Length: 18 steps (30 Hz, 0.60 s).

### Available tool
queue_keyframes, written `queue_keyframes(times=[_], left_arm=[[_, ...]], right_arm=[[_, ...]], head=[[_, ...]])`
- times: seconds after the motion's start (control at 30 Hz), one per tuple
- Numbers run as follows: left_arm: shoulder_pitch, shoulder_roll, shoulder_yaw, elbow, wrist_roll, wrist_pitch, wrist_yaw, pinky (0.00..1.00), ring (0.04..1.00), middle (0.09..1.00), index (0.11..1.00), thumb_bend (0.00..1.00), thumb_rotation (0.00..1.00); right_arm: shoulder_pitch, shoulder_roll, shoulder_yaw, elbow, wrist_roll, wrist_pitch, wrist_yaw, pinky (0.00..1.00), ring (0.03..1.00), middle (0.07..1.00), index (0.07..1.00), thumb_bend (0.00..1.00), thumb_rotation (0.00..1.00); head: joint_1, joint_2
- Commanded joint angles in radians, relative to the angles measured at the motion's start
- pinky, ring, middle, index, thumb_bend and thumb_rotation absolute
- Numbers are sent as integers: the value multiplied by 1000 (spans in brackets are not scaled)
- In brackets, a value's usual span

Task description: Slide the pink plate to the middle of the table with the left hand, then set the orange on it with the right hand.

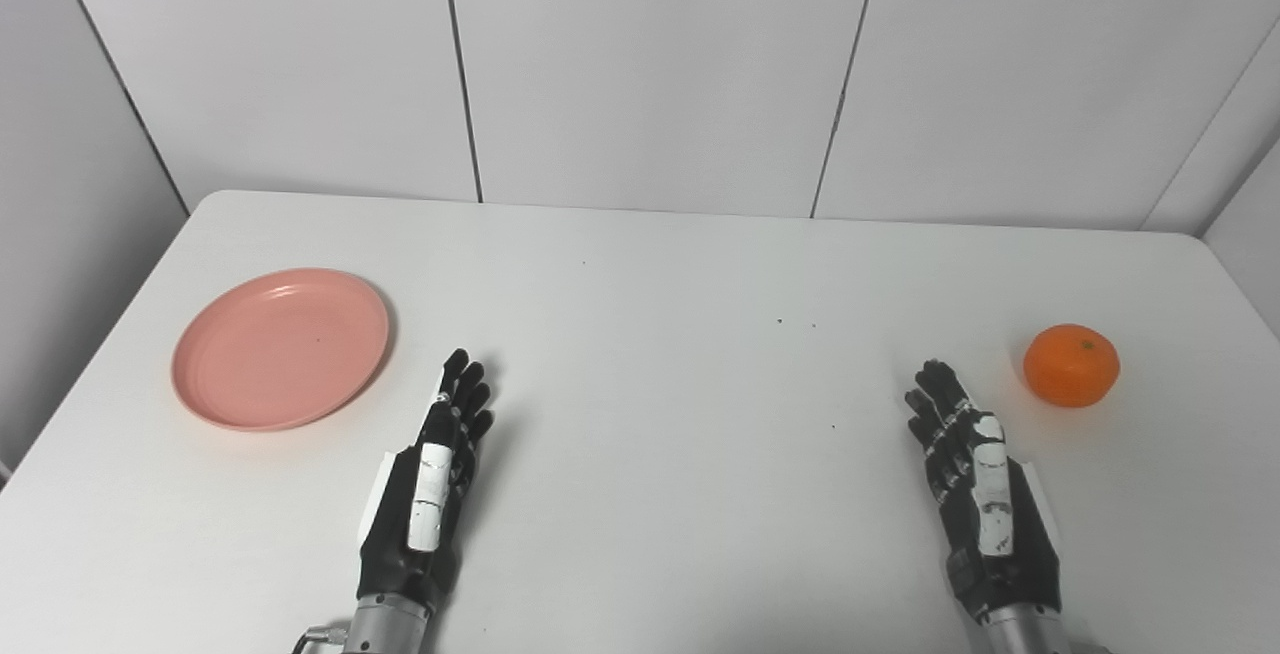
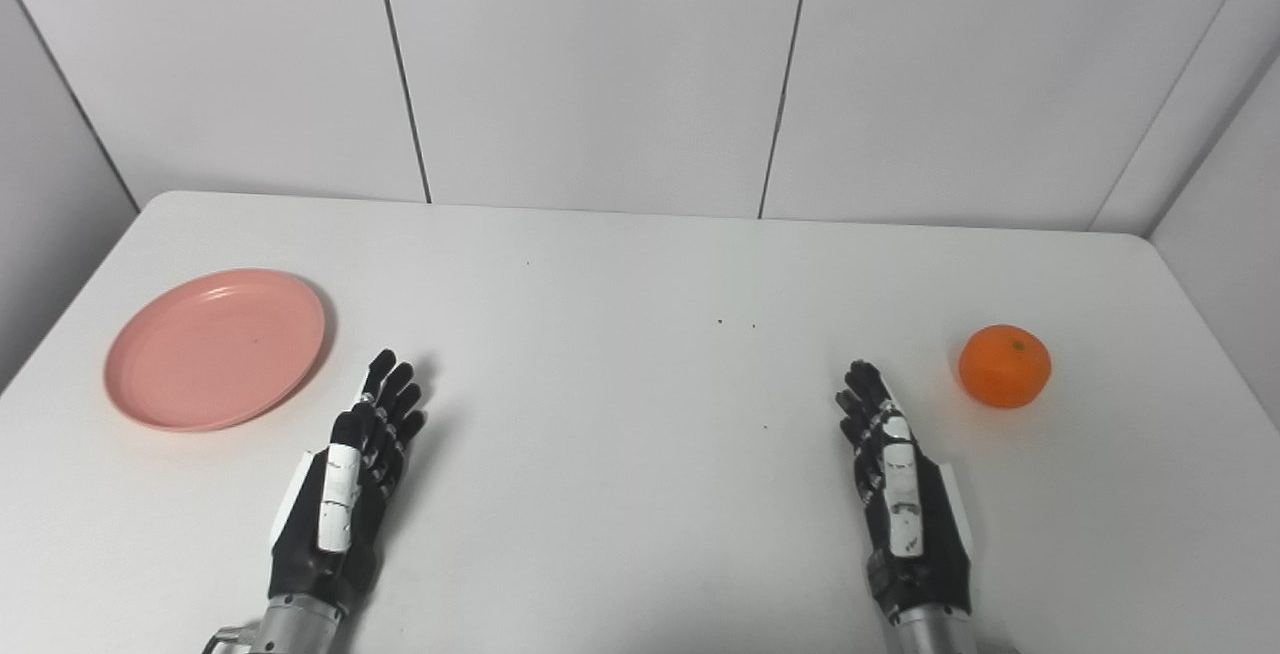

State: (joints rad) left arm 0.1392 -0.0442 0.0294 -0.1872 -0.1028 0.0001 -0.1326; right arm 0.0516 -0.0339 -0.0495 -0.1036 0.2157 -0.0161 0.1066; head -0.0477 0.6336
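Both released, grasping nothing: left hand (image 1: 435, 479) beside pink plate (image 1: 280, 348) near desk's (image 1: 660, 414) left edge; right hand (image 1: 975, 489) by orange (image 1: 1071, 365). Best pressing plate's rim flat, dragging slowly toward centre.

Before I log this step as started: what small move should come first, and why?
Probably the left hand should reach left to the plate. The plate lies empty near the table's left side, both hands rest open and apart from everything, and the orange waits beside the right hand.
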Motion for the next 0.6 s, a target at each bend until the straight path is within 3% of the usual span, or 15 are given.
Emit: queue_keyframes(times=[0.0,0.57], left_arm=[[49,40,0,36,10,-9,-2,1000,1000,1000,1000,847,972],[30,-25,-56,169,86,-122,52,1000,1000,1000,1000,820,956]], right_arm=[[25,5,3,57,13,-20,15,999,953,948,915,862,975],[-1,-66,-53,215,87,-124,101,1000,969,964,935,840,998]], head=[[11,-6],[211,-112]])
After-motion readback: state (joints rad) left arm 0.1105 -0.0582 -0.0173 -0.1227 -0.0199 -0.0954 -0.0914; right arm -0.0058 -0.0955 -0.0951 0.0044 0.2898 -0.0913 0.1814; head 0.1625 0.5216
